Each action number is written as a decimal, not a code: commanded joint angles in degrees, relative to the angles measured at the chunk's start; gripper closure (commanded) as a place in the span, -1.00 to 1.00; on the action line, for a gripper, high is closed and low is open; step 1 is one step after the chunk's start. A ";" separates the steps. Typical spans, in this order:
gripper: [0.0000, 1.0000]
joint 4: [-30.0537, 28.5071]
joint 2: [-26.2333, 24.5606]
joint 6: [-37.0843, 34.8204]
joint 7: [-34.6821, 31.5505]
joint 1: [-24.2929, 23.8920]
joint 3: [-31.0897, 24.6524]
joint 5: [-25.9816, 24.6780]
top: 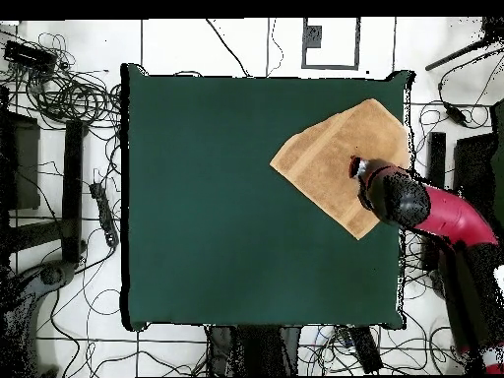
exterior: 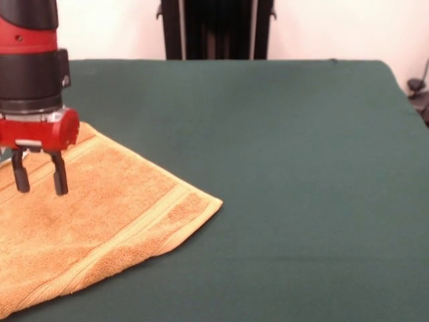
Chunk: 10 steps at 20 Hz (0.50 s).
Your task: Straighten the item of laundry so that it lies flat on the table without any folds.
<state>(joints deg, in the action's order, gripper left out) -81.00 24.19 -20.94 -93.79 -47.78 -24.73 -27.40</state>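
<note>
The orange-tan towel is spread on the dark green table at the front view's left, one corner pointing toward the table's middle and a ribbed band running along that end. It runs off the left and bottom edges of this view. In the overhead view the towel lies skewed near the table's upper right corner, and the arm covers part of it. My gripper hovers just above the towel's left part, open, nothing between its two dark fingers. From overhead, the gripper shows only as a red spot in front of the wrist.
The red and black arm reaches in over the table's right edge in the overhead view. Cables and stands lie on the floor around the table. A black stand rises behind the far edge in the front view.
</note>
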 commanded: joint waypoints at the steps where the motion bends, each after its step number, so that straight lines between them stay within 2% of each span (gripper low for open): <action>1: -1.00 -13.05 2.61 3.27 -3.59 3.01 -4.59 -0.87; 5: -1.00 -12.73 3.16 2.61 -4.96 4.64 -3.01 -0.05; 10: -1.00 -4.15 0.23 -10.72 -2.69 7.44 -0.88 3.99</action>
<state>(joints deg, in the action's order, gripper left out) -83.06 26.70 -22.69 -93.79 -44.24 -24.39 -25.79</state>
